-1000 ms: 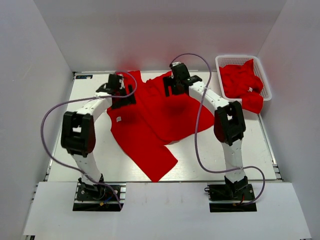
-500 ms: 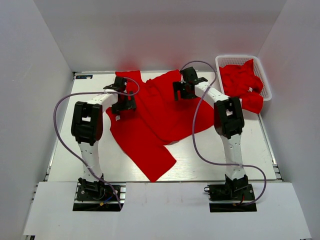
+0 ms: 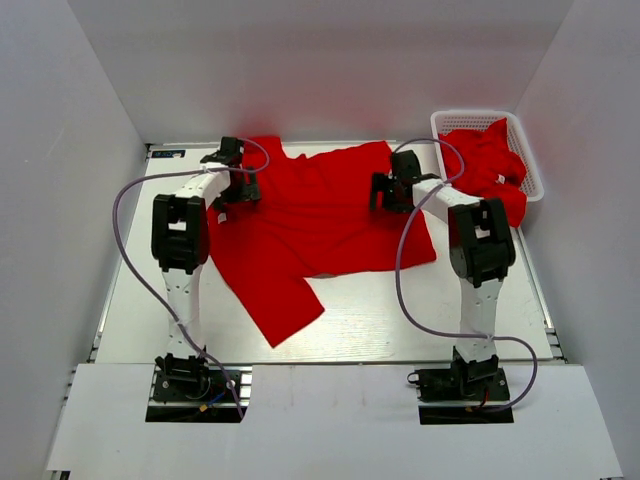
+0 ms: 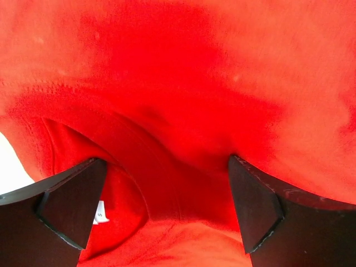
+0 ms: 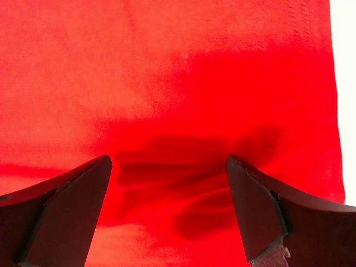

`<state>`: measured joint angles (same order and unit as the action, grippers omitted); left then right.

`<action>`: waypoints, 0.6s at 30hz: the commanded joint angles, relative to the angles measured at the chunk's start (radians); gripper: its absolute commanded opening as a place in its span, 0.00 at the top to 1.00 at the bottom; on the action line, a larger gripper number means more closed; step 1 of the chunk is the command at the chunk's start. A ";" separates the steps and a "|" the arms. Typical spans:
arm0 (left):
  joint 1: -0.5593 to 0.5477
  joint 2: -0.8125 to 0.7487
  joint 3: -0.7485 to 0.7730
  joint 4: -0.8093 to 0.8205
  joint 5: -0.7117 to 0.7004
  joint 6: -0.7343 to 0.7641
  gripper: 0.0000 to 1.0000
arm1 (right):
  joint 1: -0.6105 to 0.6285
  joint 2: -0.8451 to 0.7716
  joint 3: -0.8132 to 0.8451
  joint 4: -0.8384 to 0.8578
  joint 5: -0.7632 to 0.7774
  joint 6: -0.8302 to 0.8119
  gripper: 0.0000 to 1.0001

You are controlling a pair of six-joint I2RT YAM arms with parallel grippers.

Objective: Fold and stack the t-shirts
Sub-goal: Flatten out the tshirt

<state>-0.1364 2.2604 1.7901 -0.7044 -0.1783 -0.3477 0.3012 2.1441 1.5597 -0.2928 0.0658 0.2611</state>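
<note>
Top external: one t-shirt (image 3: 320,215) spread out.

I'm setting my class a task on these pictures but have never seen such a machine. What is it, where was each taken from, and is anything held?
It is two robot arms bolted at the near edge of a white table. The wide picture looks down from above and behind them. The other two come from wrist cameras, showing the dark fingers of the left end effector and the right end effector. A red t-shirt lies spread on the table; more t-shirts sit crumpled in a white basket at the far right. Both end effectors are open over the cloth, so nothing is held.
</note>
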 commanded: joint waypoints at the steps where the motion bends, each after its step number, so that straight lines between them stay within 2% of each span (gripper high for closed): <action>1: 0.015 0.108 0.078 -0.001 0.049 0.117 0.00 | -0.013 -0.056 -0.145 -0.037 0.031 0.147 0.10; 2: 0.015 0.123 0.098 0.029 0.063 0.142 0.00 | -0.007 -0.111 -0.229 0.004 0.034 0.170 0.10; 8: 0.015 0.218 0.245 0.079 0.223 0.302 0.00 | 0.003 -0.236 -0.417 0.147 0.005 0.311 0.10; 13: 0.015 0.217 0.325 0.068 0.273 0.335 0.00 | 0.010 -0.228 -0.333 0.126 -0.009 0.204 0.10; 18: 0.015 0.148 0.419 0.023 0.231 0.349 0.00 | 0.038 -0.286 -0.239 0.103 0.048 0.043 0.10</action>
<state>-0.1261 2.4695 2.1448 -0.6514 0.0334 -0.0238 0.3229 1.9079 1.2461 -0.1818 0.0803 0.4107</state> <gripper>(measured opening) 0.997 0.904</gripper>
